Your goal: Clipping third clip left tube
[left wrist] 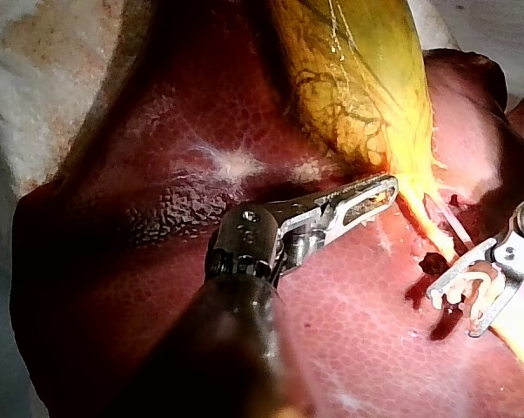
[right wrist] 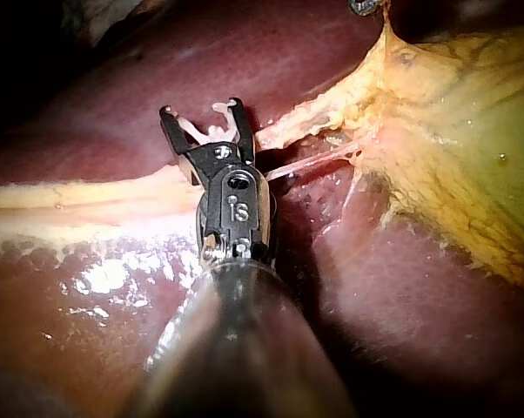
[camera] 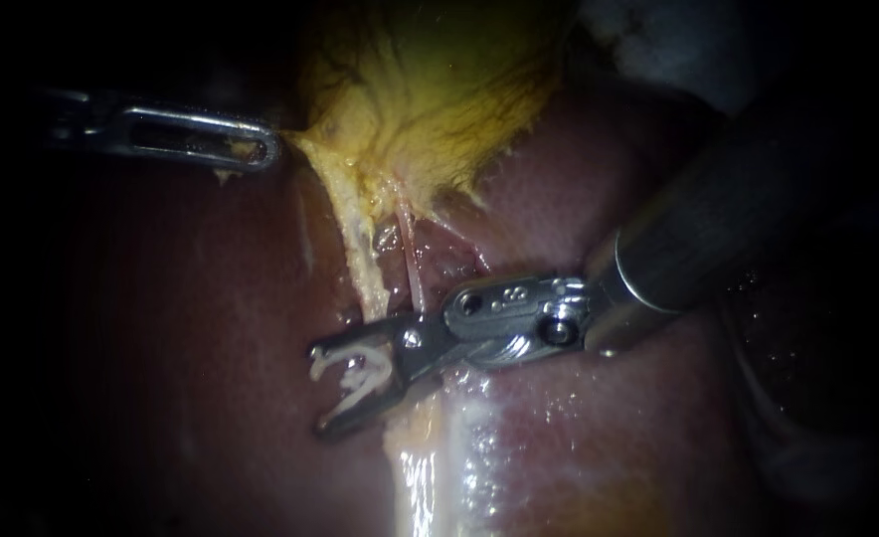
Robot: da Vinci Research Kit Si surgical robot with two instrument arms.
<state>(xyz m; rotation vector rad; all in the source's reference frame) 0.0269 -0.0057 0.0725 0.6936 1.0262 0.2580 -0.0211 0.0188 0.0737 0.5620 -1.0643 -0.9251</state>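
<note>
Clip [camera: 362, 376] level, pointing left, in wide-open right end effector [camera: 320, 390]; left instrument [camera: 261, 149] grips gallbladder [camera: 439, 89]

The left instrument [camera: 261, 151] and right instrument [camera: 318, 390] are shiny metal, the liver [camera: 161, 398] wet-glossy, the clip [camera: 365, 374] matt plastic.

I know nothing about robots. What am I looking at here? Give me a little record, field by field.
left instrument: jaws shut on the edge of the gallbladder
right instrument: jaws hold an open white clip
gallbladder: yellow, drawn to a point at the left jaws
tubes: a yellowish tube and a thin pink tube run from it towards the clip
liver: dark red, beneath everything
</note>
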